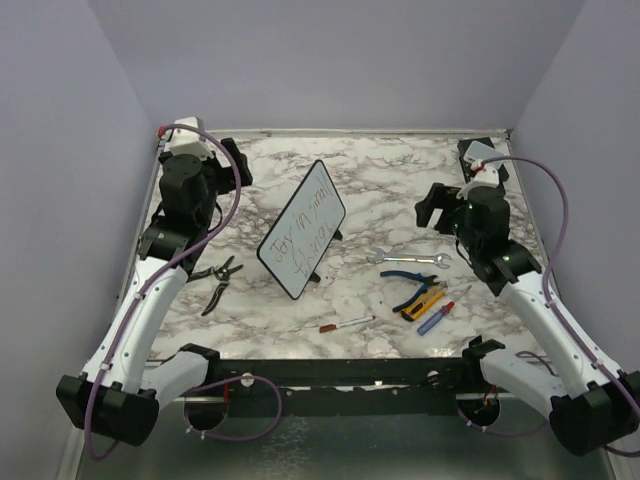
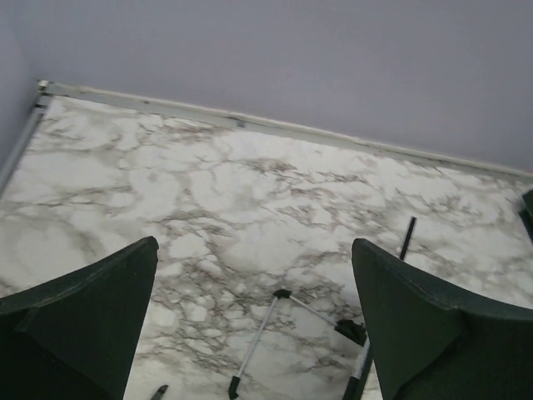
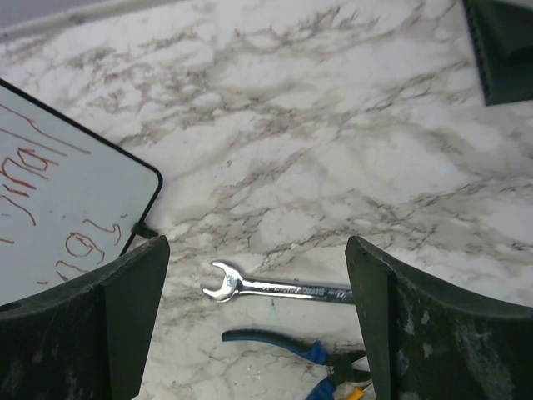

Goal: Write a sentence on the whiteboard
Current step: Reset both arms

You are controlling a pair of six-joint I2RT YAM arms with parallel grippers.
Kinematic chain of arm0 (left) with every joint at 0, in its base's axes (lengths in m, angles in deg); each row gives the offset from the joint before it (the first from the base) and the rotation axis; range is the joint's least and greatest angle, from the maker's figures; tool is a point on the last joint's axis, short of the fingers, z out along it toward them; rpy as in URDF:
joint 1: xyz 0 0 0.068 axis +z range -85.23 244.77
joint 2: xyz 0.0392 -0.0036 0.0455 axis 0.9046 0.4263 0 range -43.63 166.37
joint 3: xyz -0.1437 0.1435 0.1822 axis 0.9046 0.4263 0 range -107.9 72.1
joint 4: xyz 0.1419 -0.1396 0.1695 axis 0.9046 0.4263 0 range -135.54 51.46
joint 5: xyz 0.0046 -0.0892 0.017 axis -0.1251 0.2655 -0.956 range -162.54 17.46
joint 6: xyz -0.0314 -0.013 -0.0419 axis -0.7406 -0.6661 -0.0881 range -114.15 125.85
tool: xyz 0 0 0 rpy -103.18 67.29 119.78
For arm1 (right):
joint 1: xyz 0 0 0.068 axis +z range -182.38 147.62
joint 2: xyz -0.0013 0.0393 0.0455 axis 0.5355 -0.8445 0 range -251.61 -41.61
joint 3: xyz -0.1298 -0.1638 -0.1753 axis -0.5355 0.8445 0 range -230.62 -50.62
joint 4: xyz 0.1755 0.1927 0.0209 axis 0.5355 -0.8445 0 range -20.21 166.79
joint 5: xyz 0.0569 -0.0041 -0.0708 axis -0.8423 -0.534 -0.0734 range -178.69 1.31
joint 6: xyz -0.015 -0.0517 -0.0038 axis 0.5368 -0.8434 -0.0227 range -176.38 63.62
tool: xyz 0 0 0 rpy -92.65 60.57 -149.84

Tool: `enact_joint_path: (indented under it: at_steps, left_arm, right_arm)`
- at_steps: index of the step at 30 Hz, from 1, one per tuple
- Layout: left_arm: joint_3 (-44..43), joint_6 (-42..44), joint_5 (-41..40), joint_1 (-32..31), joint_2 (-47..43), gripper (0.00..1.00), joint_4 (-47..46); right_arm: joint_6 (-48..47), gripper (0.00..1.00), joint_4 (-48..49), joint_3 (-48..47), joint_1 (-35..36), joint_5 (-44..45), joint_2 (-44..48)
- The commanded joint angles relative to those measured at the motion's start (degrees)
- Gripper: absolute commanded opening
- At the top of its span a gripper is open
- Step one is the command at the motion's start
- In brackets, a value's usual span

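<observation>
**Jaws wide, whiteboard (image 1: 302, 228) standing**

I am holding my left gripper (image 2: 254, 250) and right gripper (image 3: 258, 246) wide apart, gripping nothing. The whiteboard is standing mid-table, at nine o'clock from my right gripper, showing the sentence (image 1: 303, 236) in two lines.
</observation>
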State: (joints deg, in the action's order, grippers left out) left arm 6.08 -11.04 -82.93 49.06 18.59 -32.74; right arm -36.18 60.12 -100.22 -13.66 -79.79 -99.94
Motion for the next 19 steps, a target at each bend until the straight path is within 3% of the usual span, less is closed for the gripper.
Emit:
enact_joint_path:
  at_steps: [1,4,8,19]
  left_arm:
    - [5.75,3.91,-21.17,0.39,-7.53,0.99,1.33]
    - [11.84,4.11,-28.30,0.41,-11.99,0.99,1.10]
    - [18.36,3.90,-29.02,0.41,-17.24,0.99,0.07]
    - [19.74,3.09,-29.21,0.41,-19.59,0.99,0.33]
  right_arm:
    - [-6.59,0.90,7.66,3.73,0.09,9.77,7.94]
    - [-8.43,0.90,11.39,6.82,0.04,11.25,11.96]
    - [-10.15,0.90,13.98,9.39,0.09,13.42,14.77]
    - [-10.61,0.90,13.82,9.79,0.09,14.68,15.85]
